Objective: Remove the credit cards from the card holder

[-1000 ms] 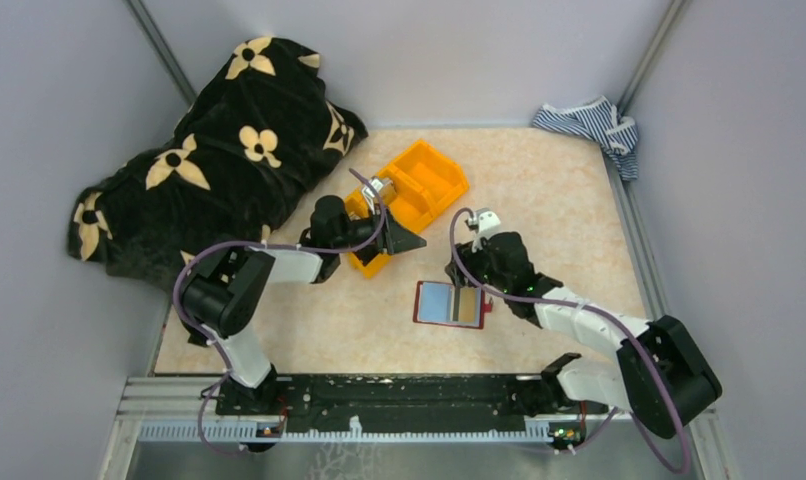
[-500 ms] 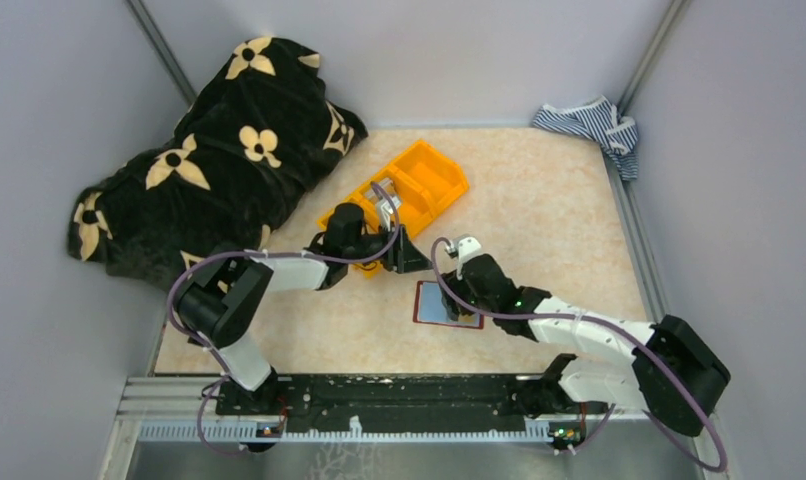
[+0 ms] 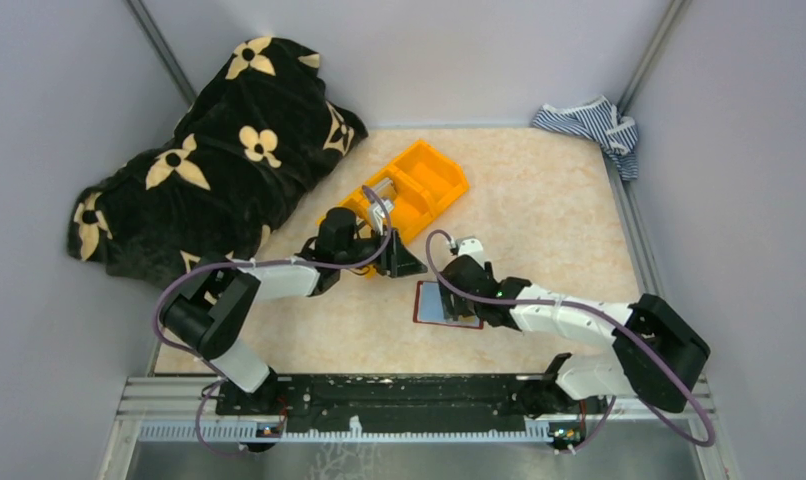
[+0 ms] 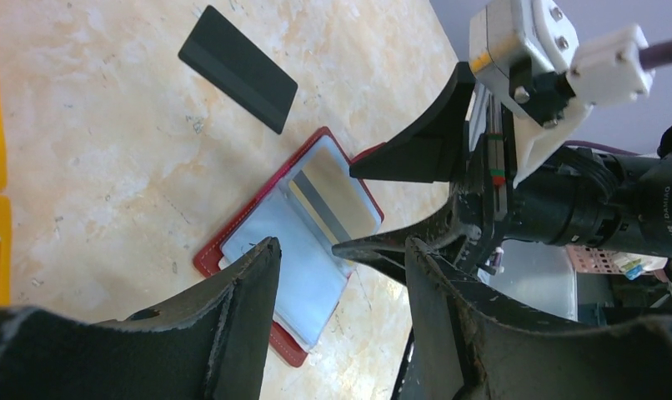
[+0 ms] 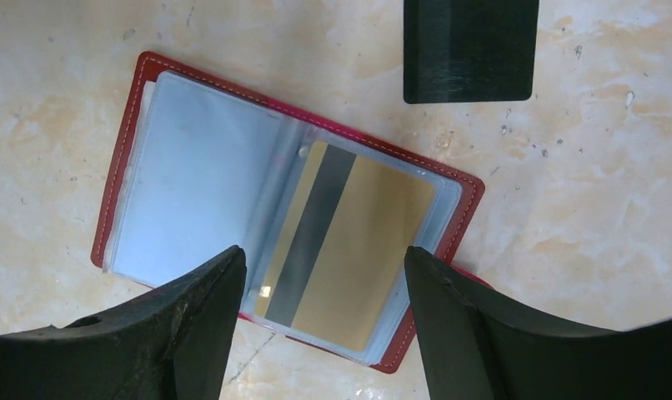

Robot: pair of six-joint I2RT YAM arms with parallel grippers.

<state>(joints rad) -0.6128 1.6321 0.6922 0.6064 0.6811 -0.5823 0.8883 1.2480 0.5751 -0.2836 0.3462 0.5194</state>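
Observation:
The card holder (image 5: 191, 167) is a dark red wallet lying open on the table, light blue pockets up. A pale beige card with a dark stripe (image 5: 349, 242) sits in its right pocket. A dark card (image 5: 470, 50) lies loose on the table beside it. My right gripper (image 5: 323, 260) is open just above the wallet, its jaws either side of the beige card. My left gripper (image 4: 339, 250) is open and empty, higher up, just off the wallet's (image 4: 303, 250) other end. In the top view the wallet (image 3: 431, 304) lies under the right gripper, below and to the right of the left gripper (image 3: 404, 262).
An orange three-compartment bin (image 3: 409, 190) stands just behind the left gripper. A black cloth with beige flowers (image 3: 219, 150) fills the back left. A striped cloth (image 3: 589, 125) lies in the back right corner.
My right gripper has moved toward my base and down over the open wallet. My left gripper has swung from the orange bin toward the wallet.

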